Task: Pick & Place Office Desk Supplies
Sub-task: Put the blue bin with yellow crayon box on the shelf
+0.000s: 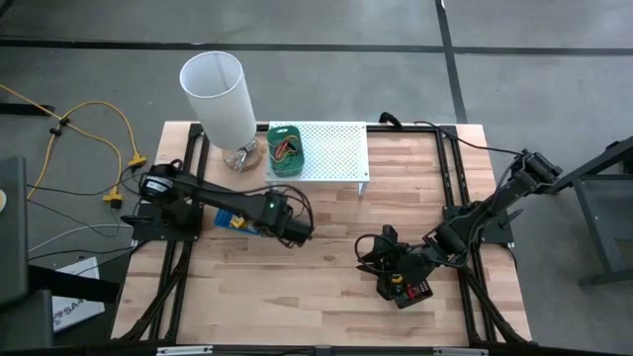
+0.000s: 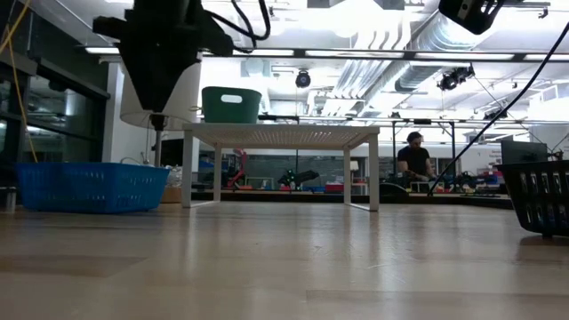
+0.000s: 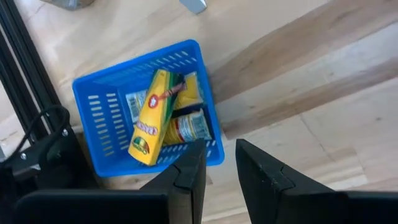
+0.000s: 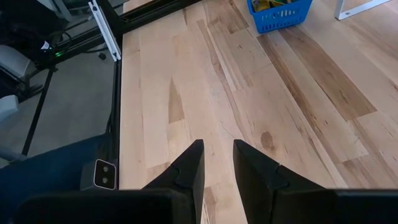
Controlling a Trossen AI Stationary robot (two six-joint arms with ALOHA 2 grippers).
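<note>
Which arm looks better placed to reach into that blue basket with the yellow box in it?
The left arm, probably. Its end effector hangs right above the blue basket, fingers slightly apart and empty, the yellow box just below. The right end effector sits across the table by the black tray.

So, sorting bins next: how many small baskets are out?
3: blue basket by the left gripper, green basket on the white shelf, black basket at the table's right.

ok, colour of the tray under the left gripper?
Blue tray, holding a yellow box; clearest in the left wrist view.
</note>
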